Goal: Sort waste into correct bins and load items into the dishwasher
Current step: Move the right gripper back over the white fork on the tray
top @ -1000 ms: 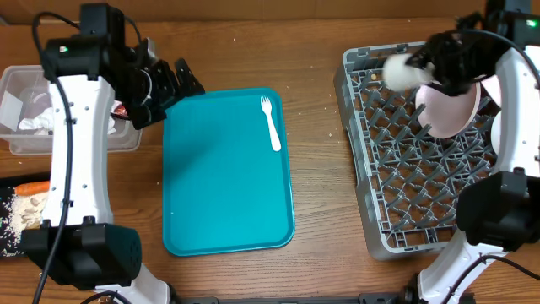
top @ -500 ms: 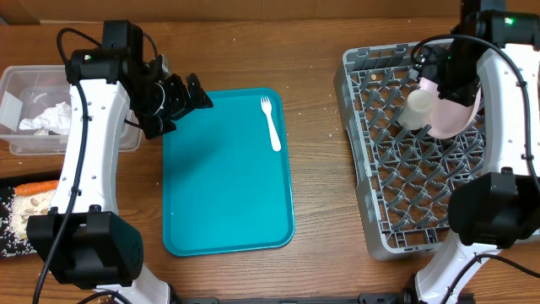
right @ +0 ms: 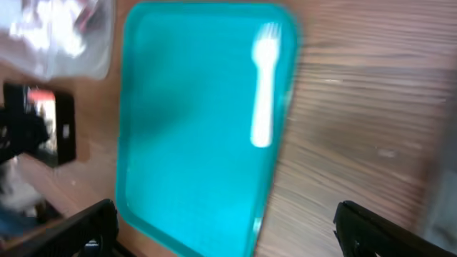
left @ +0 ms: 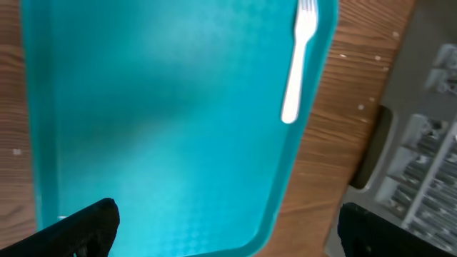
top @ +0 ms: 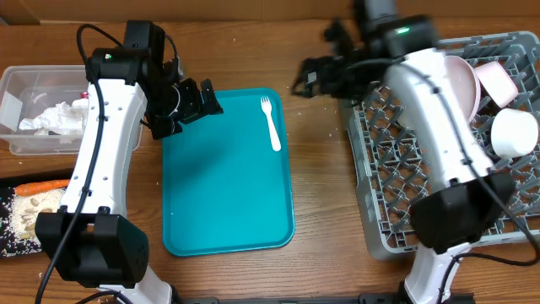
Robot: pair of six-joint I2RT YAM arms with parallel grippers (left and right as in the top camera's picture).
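A white plastic fork [top: 270, 123] lies at the top right of the teal tray [top: 224, 194]. It also shows in the left wrist view as the fork [left: 296, 64] and in the right wrist view as the fork [right: 263, 86]. My left gripper [top: 187, 110] hangs open over the tray's top left corner, its jaws [left: 221, 235] empty. Between the tray and the grey dishwasher rack [top: 380, 194], my right gripper [top: 314, 72] stands open and empty [right: 228, 235]. In the rack are a pink plate [top: 460, 80], a pink bowl [top: 499, 82] and a white bowl [top: 515, 133].
The clear tub [top: 17, 139] at the far left holds crumpled napkins [top: 55, 116]. A black tray [top: 13, 245] at the bottom left carries a carrot [top: 35, 187] and rice scraps [top: 34, 211]. The right arm spans the rack's left half.
The right gripper opened and let go of a white cup over the rack, then swung left to the gap beside the tray. The left gripper drifted right over the tray's corner.
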